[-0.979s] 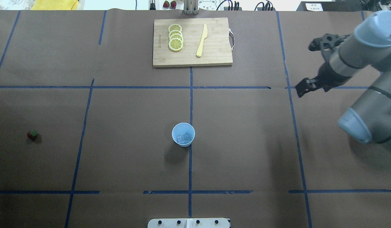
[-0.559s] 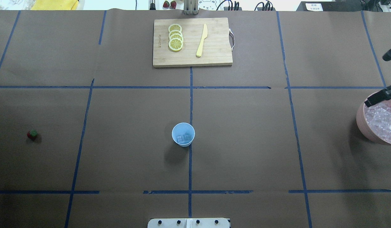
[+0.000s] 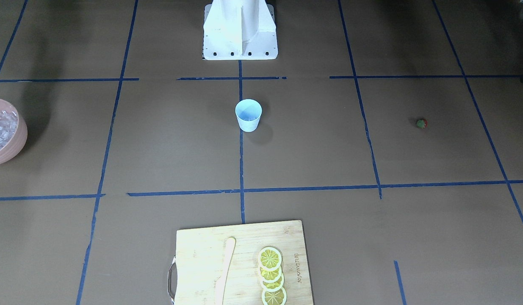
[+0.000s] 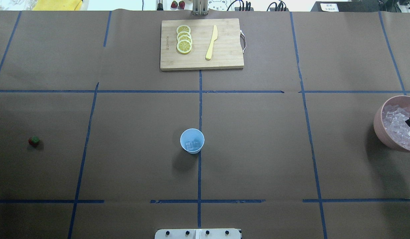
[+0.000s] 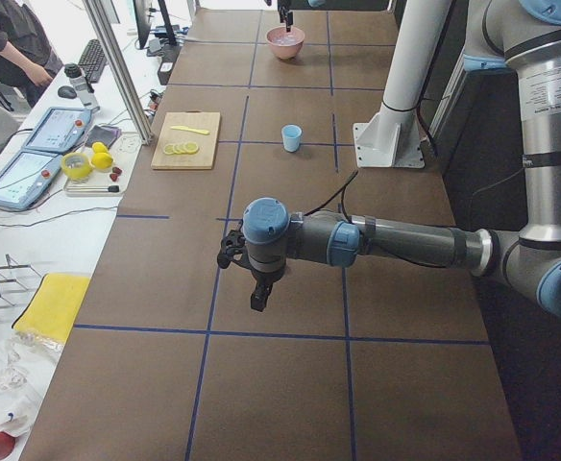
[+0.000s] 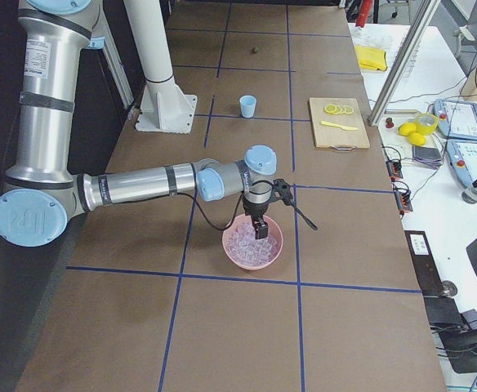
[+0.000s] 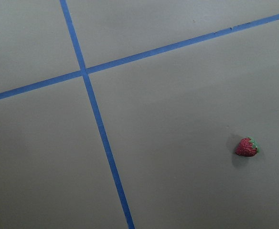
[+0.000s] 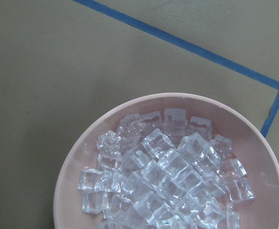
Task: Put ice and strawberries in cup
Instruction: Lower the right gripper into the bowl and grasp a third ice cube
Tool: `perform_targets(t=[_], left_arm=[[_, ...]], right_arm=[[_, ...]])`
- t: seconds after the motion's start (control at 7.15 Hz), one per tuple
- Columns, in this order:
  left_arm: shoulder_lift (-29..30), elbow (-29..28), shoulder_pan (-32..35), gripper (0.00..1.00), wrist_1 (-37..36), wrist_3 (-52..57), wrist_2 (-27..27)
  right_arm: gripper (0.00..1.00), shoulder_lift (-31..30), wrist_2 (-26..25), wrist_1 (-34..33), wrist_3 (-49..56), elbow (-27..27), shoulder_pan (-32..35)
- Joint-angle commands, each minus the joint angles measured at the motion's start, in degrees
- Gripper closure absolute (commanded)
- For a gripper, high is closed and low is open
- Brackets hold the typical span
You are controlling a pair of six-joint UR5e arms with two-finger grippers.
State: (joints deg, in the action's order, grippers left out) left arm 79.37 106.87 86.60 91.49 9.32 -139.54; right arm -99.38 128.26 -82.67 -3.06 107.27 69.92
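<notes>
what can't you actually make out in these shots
1. Right gripper: overhead view's edge cuts off all but a dark tip over the pink bowl; open or shut unclear.
2. Left gripper: only in the left side view, small; open or shut unclear.
3. Ice in the cup: count unclear; cubes clear and tiny overhead.
4. The pink bowl: cut off by overhead and front view edges.

This is a robotics lab set up for recording. The bench (image 4: 258,132) is covered in brown paper and marked into squares with blue tape (image 4: 199,172). A white pedestal (image 3: 240,29) near the robot's edge stands between two grey industrial arms (image 5: 396,240). Along the opposite edge are aluminium frame posts (image 5: 116,67), teach pendants (image 5: 55,130), a keyboard (image 5: 93,60) and loose cables. A person (image 5: 7,38) sits there.
</notes>
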Motion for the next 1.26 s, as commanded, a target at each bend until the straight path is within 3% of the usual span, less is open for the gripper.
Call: perform_targets(t=[0.0, 0.56, 1.12], left_arm=[[0.0, 0.0, 0.0, 0.00, 0.0, 0.0, 0.1], [0.0, 0.2, -0.1, 0.00, 0.0, 0.1, 0.0], [0.0, 0.2, -0.2, 0.00, 0.0, 0.1, 0.0]], right_arm=[[0.02, -0.3, -0.5, 0.1, 0.0, -1.3, -0.1], [0.03, -0.7, -0.5, 11.3, -6.2, -7.2, -1.4], [0.08, -2.7, -0.4, 11.8, -7.6, -6.8, -3.2]])
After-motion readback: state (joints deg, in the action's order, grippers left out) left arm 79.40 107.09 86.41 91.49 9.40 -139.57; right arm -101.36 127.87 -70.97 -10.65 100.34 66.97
